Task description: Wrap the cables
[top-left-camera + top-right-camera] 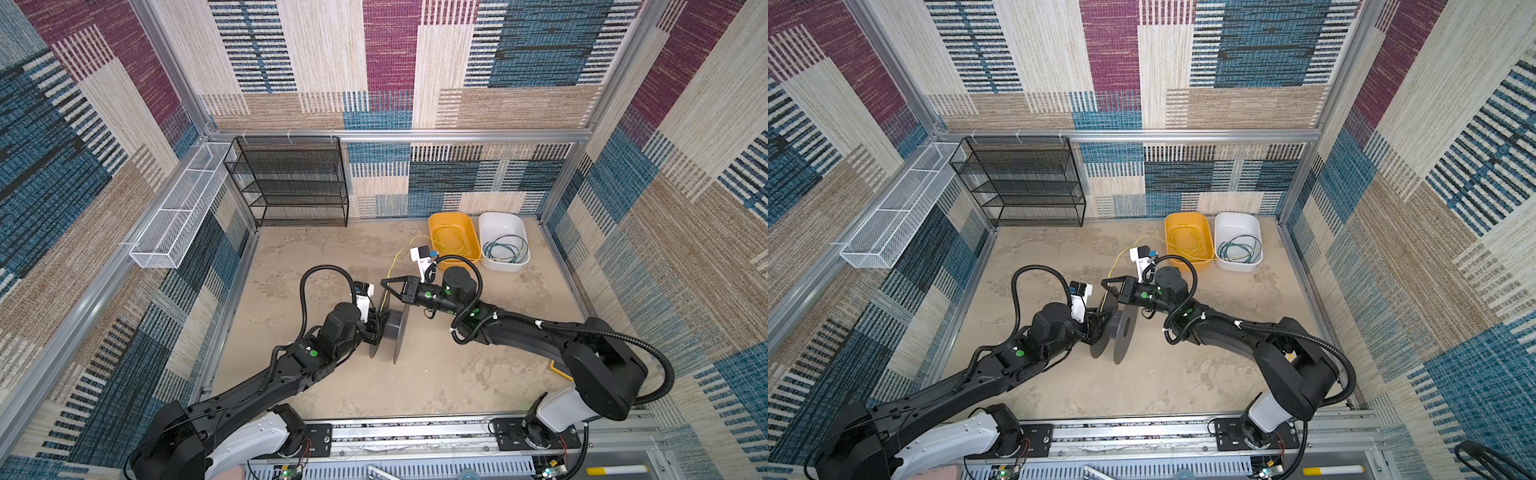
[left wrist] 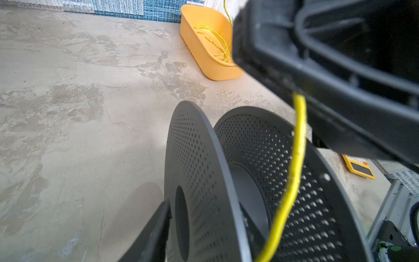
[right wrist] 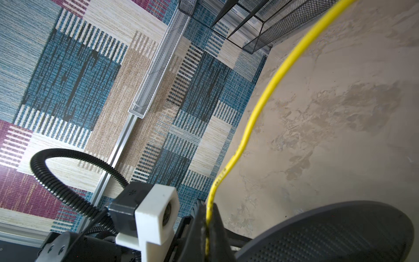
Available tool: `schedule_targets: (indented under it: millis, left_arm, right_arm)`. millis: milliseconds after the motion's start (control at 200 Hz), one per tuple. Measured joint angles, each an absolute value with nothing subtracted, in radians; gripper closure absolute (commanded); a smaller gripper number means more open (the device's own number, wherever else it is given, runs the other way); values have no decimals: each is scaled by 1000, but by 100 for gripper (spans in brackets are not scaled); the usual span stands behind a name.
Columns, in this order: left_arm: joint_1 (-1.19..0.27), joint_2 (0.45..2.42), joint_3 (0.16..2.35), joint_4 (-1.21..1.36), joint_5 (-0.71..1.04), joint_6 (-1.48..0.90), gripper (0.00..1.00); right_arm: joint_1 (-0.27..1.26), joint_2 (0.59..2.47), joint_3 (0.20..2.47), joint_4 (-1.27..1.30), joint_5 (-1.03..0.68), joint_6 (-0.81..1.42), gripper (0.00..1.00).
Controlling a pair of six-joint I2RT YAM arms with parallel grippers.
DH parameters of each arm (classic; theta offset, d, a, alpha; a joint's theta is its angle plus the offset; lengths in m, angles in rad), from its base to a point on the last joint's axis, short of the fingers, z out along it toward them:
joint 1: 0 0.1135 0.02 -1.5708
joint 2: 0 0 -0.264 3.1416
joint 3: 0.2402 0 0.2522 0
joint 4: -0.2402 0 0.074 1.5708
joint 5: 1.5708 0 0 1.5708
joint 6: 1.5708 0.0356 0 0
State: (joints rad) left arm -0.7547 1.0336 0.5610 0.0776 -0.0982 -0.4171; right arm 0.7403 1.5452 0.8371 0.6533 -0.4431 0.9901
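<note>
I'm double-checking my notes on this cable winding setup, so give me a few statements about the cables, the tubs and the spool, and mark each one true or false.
1. The right arm's jaws are shut on the yellow cable. True.
2. The yellow cable leads out of the yellow tub toward those jaws. True.
3. The green cable lies in the yellow tub. False: it lies coiled in the white tub.
4. The spool lies flat on its side. False: it stands on edge, both discs upright.
</note>
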Motion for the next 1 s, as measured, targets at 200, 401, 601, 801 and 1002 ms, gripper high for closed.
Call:
schedule_targets:
  millis: [200, 401, 601, 801, 1002]
  left_arm:
    - [-755, 1039, 561, 82, -98, -420, 54]
    - [-755, 1047, 563, 89, -93, -421, 70]
    - [-755, 1045, 563, 93, -83, -419, 81]
    - [-755, 1037, 563, 80, -98, -373, 95]
    - [-755, 1023, 563, 62, -87, -356, 100]
  right_arm:
    - [740, 1567, 806, 722, -447, 1053, 100]
    - [742, 1570, 788, 770, -443, 1081, 100]
    - [743, 1576, 788, 781, -444, 1084, 100]
    - [747, 1578, 785, 816, -452, 1087, 100]
    - [749, 1569, 779, 817, -453, 1087, 100]
